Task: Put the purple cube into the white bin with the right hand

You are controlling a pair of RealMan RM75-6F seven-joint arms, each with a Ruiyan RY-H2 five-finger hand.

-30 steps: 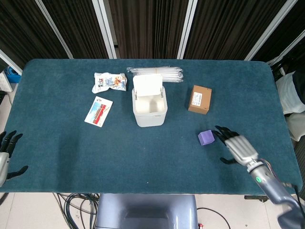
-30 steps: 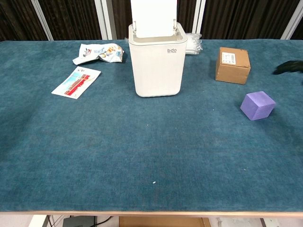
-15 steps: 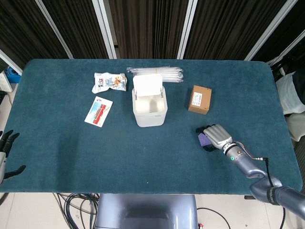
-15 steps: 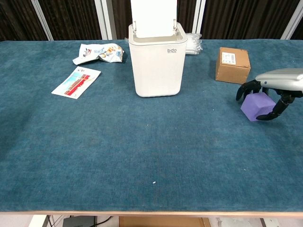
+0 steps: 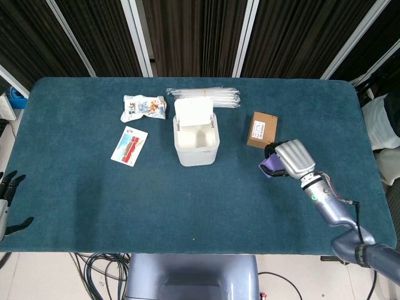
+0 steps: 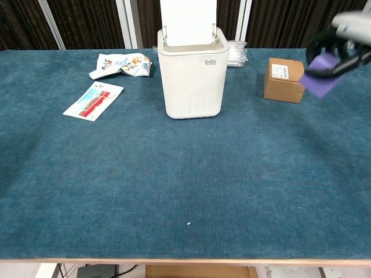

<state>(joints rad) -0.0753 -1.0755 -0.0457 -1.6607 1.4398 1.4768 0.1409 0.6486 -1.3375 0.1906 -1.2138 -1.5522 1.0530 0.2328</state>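
My right hand (image 5: 290, 160) grips the purple cube (image 5: 270, 164) and holds it up off the table, right of the white bin (image 5: 197, 146). In the chest view the right hand (image 6: 348, 40) shows blurred at the top right, and the purple cube (image 6: 322, 74) hangs in its fingers above and beside the brown box (image 6: 284, 80). The white bin (image 6: 194, 72) stands at centre with its lid tipped up and its mouth open. My left hand (image 5: 7, 201) hangs at the table's front left corner, fingers apart, holding nothing.
A brown cardboard box (image 5: 263, 130) lies between the bin and my right hand. A snack packet (image 5: 143, 107) and a red-and-white card (image 5: 129, 145) lie left of the bin. Behind the bin sits a clear bundle of straws (image 5: 204, 96).
My right hand reached the purple cube, closed around it and has lifted it off the table, moving up and back toward the brown box. The left hand has barely moved.
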